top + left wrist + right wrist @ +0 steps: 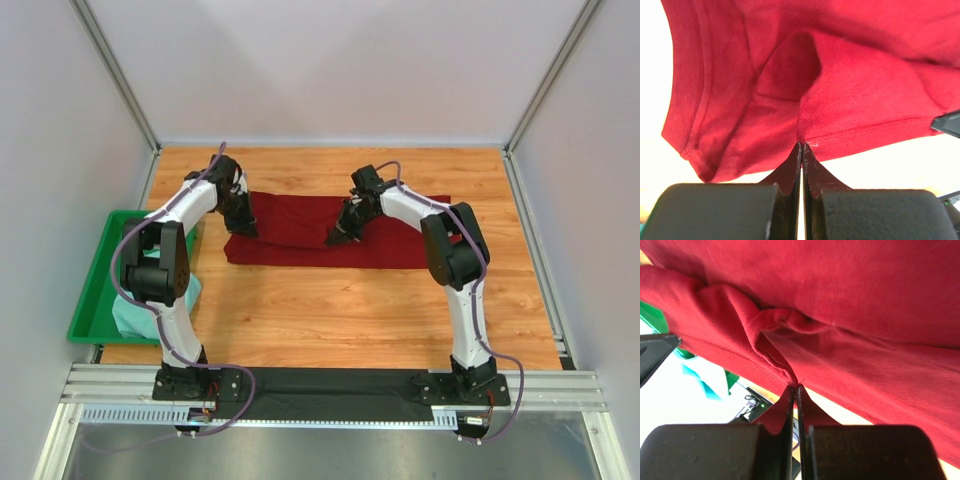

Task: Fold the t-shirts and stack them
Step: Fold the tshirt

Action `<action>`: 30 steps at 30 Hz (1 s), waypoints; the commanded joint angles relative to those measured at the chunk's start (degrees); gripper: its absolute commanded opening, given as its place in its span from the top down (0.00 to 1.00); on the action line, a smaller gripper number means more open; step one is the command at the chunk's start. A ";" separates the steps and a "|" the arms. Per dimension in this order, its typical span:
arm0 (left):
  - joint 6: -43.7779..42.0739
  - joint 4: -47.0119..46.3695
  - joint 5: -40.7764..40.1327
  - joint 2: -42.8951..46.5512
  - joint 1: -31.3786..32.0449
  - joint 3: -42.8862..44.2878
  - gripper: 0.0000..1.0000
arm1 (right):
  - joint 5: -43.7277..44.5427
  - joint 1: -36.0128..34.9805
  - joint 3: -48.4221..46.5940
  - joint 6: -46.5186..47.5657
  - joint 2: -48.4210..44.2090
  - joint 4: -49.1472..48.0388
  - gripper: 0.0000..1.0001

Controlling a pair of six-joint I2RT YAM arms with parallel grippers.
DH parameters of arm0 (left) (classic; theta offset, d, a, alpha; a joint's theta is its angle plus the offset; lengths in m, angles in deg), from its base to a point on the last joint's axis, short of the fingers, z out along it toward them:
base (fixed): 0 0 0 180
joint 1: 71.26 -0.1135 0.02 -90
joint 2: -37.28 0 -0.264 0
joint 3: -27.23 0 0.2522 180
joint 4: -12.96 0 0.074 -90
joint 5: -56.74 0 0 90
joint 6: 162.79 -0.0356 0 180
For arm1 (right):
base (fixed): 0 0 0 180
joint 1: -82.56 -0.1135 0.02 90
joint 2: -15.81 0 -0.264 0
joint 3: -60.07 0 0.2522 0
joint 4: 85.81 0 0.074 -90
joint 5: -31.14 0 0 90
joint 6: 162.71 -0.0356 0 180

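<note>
The maroon t-shirt (pixel 300 232) lies spread across the far middle of the wooden table. My left gripper (pixel 246 228) is shut on the shirt's hemmed edge near its left end; in the left wrist view the closed tips (pixel 803 146) pinch the hem of the red cloth (pixel 855 95). My right gripper (pixel 338 238) is shut on the shirt's edge near the middle; in the right wrist view the tips (pixel 794 387) pinch a gathered fold of red cloth (pixel 865 315). The pale mint t-shirt (pixel 140 312) lies bunched in the tray, partly hidden by my left arm.
A bright green plastic tray (pixel 100 270) sits at the table's left edge. White walls with metal posts enclose the table. Bare wood (pixel 340 310) runs between the shirt and the arm bases.
</note>
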 commanded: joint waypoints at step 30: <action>-1.61 -1.03 -3.83 5.79 -0.61 -0.86 0.73 | 3.10 -0.19 -11.33 9.84 1.38 4.56 0.68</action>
